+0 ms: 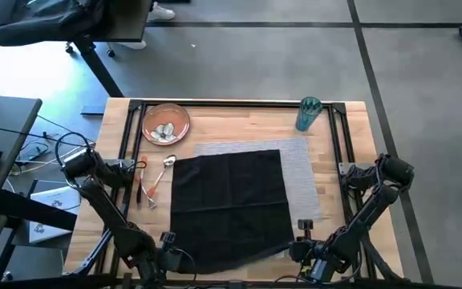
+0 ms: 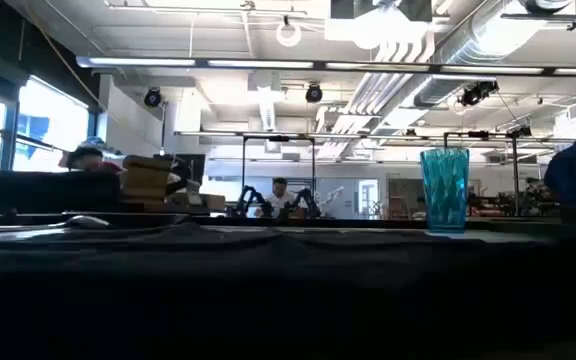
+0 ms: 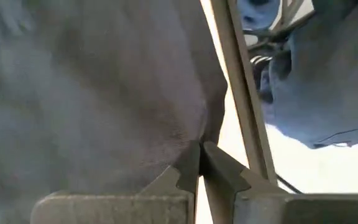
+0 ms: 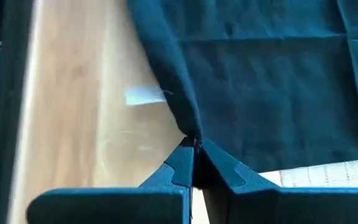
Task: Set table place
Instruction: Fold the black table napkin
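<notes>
A black napkin [image 1: 229,205] lies spread over a grey woven placemat [image 1: 301,172] in the middle of the wood table [image 1: 351,144]. My left gripper [image 1: 165,258] is shut on its near left corner and my right gripper [image 1: 298,249] on its near right corner, both at the table's near edge. An orange-brown plate [image 1: 165,123] sits at the far left and a teal cup [image 1: 308,114] stands at the far right. Orange-handled cutlery [image 1: 146,183] lies left of the napkin. My left gripper pinches the napkin's near left corner [image 3: 194,134] between its two fingertips; the cloth runs away from the fingers in soft folds. My right gripper pinches the napkin's near right corner [image 4: 191,132] between its fingertips, coming from the near side. From there the cloth spreads out flat over the table.
The plate has a pale flower pattern. A black rail frame [image 1: 239,103] edges the tabletop. Bare wood shows to the right of the placemat [image 1: 335,193]. People and shelving show in the room beyond the cup [image 2: 445,188].
</notes>
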Tool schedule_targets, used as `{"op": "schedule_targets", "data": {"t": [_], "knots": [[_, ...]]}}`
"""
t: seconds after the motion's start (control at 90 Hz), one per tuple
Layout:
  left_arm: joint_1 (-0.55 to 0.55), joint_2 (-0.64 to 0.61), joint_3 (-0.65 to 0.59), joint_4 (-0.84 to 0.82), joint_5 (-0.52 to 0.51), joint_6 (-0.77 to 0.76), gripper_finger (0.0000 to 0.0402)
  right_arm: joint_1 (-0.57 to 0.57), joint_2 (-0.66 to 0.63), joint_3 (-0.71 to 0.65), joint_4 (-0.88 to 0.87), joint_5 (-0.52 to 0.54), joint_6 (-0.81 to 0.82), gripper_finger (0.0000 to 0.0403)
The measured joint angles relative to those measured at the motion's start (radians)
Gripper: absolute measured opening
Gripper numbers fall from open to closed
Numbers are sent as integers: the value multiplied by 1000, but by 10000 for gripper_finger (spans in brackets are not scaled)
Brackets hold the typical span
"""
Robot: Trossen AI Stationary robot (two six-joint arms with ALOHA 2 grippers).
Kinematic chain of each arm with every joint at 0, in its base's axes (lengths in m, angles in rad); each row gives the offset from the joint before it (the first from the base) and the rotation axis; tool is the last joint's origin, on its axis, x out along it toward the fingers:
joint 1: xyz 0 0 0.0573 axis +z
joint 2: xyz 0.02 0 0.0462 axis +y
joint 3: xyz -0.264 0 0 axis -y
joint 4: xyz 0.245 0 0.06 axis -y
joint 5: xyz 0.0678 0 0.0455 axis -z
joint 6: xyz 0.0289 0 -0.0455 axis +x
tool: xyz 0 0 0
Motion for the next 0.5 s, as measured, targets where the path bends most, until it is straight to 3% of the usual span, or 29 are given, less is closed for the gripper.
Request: {"op": "schedule_targets", "data": {"t": [0.244,0.333,0.5], "knots": [[6,-44,8,-7,15,-45,0,-7,-4,41,-15,13,-19,0],[-2,-41,30,-19,54,-58,0,-6,-4,38,13,-22,-2,0],[-16,-40,52,-12,15,-69,0,5,-4,56,32,-78,-28,0]]}}
